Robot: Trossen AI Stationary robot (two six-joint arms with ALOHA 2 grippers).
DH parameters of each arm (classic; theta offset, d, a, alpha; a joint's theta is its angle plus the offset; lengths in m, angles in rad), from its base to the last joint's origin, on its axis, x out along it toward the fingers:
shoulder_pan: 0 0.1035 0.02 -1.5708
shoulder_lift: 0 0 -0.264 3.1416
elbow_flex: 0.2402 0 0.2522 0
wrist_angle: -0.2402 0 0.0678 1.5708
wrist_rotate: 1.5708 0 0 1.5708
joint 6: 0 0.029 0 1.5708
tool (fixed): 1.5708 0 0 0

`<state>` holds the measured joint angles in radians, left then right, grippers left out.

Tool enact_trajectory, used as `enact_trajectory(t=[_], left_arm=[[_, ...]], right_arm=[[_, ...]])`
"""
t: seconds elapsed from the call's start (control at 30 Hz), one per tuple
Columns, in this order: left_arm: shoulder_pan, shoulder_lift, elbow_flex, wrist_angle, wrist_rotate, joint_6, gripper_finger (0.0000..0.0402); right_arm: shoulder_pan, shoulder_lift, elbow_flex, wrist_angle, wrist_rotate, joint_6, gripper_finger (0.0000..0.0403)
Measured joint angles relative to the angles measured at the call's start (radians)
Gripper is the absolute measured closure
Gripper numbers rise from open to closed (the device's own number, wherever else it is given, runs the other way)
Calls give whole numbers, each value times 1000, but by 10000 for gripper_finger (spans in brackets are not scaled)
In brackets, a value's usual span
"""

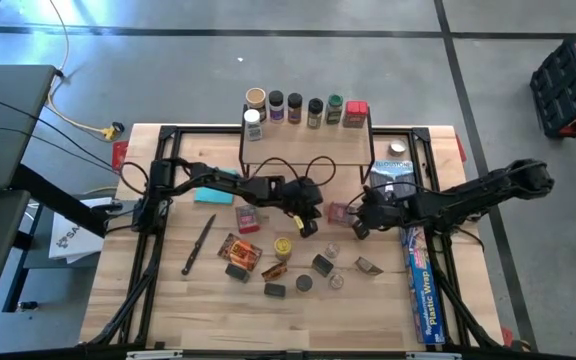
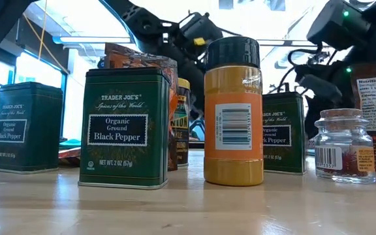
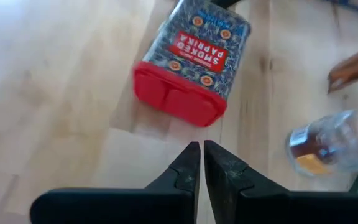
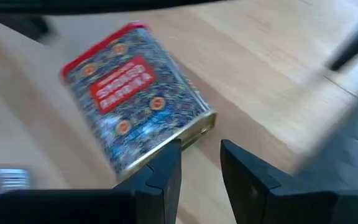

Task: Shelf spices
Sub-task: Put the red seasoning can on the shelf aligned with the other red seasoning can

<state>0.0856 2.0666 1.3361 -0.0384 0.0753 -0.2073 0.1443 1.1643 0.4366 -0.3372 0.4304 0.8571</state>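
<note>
Seven spice jars lined up on the wooden shelf; smoked paprika tin lying flat, black pepper tins upright.

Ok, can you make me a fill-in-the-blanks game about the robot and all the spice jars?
1. The tin lying flat on the table in front of the left gripper says Smoked ____.
2. The left gripper's fingers are ____.
3. The green tins in the low view say Organic Ground Black ____.
4. The jars already put away stand in a row on the ____.

Missing words: Paprika; shut; Pepper; shelf
</note>
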Motion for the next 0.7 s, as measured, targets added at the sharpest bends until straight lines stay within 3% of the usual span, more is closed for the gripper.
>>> enact_trajectory(t=[0.23, 0.43, 0.7], left_arm=[[-1, 64, 0, 59, -37, 0, 390], [-7, 58, 1, 37, -46, 1, 390], [-3, 54, 1, 30, -86, 23, 391]], right_arm=[[-7, 2, 0, 143, -82, -58, 298], [0, 6, 1, 146, -101, -69, 298], [2, -8, 1, 75, -63, 104, 298]])
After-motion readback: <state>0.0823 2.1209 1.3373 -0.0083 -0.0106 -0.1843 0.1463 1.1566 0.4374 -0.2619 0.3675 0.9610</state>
